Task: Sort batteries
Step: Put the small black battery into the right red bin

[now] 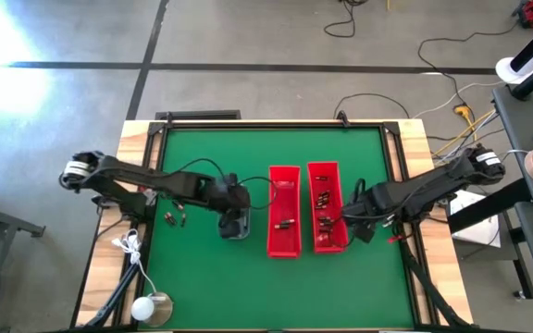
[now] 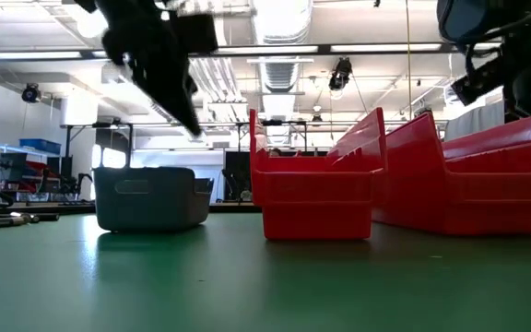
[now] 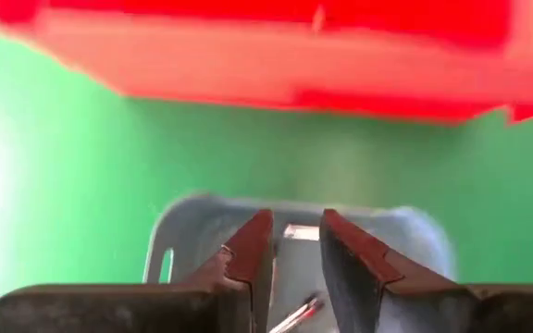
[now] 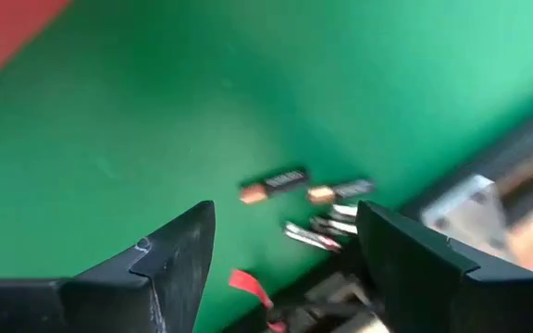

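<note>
Plainly, the coming move turns on the right tool (image 4: 285,211) and the small cluster of batteries (image 4: 273,185) just ahead of its fingertips on the green worktop (image 4: 248,83). Its jaws stand wide apart and hold nothing. The cluster lies beyond the tips and slightly toward one finger, close to the worktop's edge, with the red bins (image 1: 284,248) on the tool's other side.

Two of these batteries lie almost end to end. Their long axes run roughly from one finger toward the other, along the line on which the jaws close. My judgement is that a straight descent would catch a cell by its ends, which is a poor hold on so small a cylinder. The wrist probably needs a turn so that the fingers meet the curved sides. The third cell lies at a slight slant, touching or nearly touching its neighbour, so it risks being nudged.

Meanwhile the left tool (image 3: 295,215) hovers directly above the grey tray (image 3: 188,227), beside the nearer red bin. Its jaws are only narrowly parted, and I see nothing clamped between them. Something slim and silvery lies in the tray below its fingers. A few more loose batteries (image 1: 174,218) sit behind this tool, toward its own arm's base. The right tool is much the nearer to the edge cluster, so that pick seems its own.
</note>
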Tool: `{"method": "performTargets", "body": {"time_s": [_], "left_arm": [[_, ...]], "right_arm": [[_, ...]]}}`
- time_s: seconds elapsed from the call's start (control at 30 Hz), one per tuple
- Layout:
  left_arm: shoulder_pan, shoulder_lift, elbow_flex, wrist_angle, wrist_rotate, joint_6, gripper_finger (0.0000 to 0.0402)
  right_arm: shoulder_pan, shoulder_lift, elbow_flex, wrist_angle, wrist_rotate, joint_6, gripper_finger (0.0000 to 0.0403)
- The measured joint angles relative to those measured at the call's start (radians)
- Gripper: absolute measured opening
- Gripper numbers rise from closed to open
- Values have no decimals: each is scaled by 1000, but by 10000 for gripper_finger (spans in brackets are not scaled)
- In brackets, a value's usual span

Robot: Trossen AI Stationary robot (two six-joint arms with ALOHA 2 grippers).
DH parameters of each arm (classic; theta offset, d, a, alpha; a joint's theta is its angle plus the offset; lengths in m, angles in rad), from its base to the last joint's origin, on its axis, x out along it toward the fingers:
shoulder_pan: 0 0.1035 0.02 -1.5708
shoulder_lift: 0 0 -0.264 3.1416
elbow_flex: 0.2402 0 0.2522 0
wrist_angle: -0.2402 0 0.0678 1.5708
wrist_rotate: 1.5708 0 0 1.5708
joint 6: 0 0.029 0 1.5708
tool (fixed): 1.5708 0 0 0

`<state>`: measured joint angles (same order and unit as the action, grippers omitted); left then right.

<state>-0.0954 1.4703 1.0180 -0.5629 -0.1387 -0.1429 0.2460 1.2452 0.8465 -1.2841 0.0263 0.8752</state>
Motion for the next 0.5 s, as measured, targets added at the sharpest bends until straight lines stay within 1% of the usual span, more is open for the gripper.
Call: {"method": "performTargets", "body": {"time_s": [0.07,0.17,0.3,0.5], "left_arm": [[-17,-39,0,21,-1,0,73],[-47,-87,0,58,-1,0,73],[-88,-124,0,111,-6,0,73],[-128,-130,0,147,-10,3,73]], "right_arm": [[-13,-27,-37,46,-9,-31,254],[-27,-49,-71,28,-8,-111,260],[-31,-50,-98,46,-2,-238,279],[-31,-14,-170,126,-8,-298,319]]}}
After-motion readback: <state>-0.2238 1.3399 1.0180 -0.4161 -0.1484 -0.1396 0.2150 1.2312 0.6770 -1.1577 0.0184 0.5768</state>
